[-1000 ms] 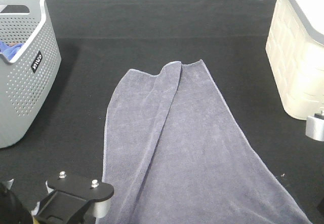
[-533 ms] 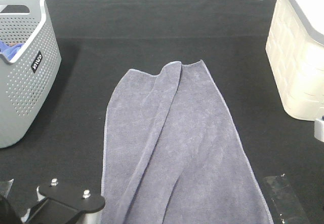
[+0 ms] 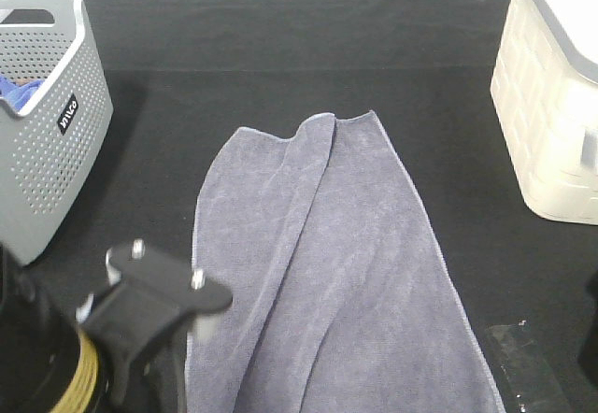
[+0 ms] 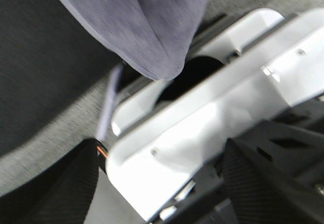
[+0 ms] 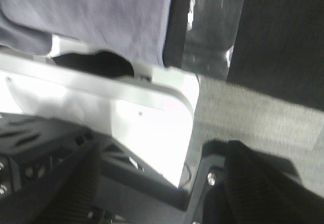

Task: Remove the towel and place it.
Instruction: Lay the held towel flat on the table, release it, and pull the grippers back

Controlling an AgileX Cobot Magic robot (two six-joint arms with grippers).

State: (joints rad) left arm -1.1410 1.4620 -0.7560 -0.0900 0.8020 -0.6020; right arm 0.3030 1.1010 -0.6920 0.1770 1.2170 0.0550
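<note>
Along the middle of the black table [image 3: 280, 39] the towel [image 3: 327, 273] lies lengthwise, one long fold running down it. Its far end is well clear of the grey perforated basket [image 3: 47, 133] at the far left, where only a blue cloth [image 3: 13, 91] shows. A second ago the towel's near right corner fanned out wide, as if drawn out; now that edge has dropped inward and the cloth is narrower. The left arm [image 3: 149, 306] has also risen higher into the overhead view. In the wrist views the left gripper [image 4: 159, 145] and right gripper [image 5: 162, 148] both have their fingers spread with nothing between them. Beyond them the towel's near end hangs over a white frame [image 4: 202, 112]. Both grips appear to have been released, but the towel is probably not finished with yet, and more than drawing the arms back seems to remain.
</note>
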